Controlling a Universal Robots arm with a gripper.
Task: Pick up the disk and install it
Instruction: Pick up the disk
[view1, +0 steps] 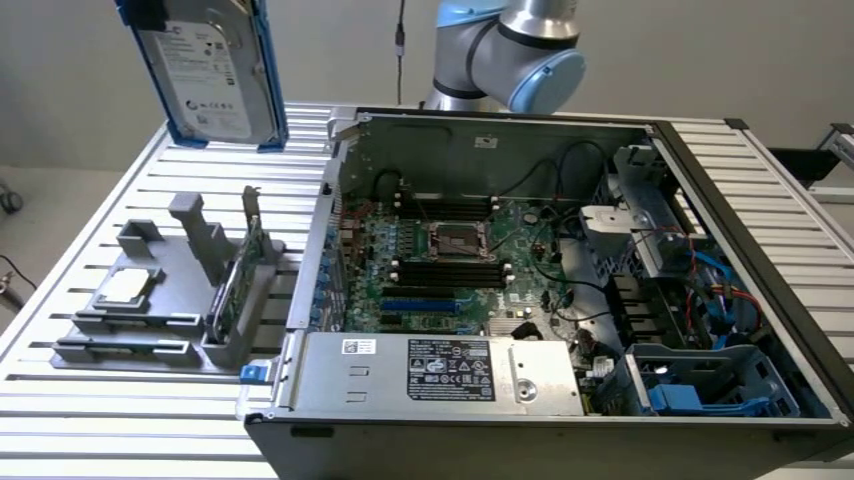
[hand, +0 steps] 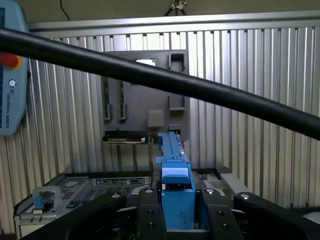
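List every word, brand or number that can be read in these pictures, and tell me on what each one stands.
"UNIVERSAL ROBOTS": on the teach pendant, printed sideways near its edge.
White label on the disk: printed lines and a logo, too small to read.
Black label on the power supply: text and symbols, too small to read.
Small white sticker beside that label: too small to read.

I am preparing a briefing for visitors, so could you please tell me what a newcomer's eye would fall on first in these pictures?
The disk in its blue frame stands out first, held nearly upright in the air at the exterior view's upper left, clamped in the end effector. Next comes the open computer case, taking up the middle and right of the slatted table, its green board exposed.
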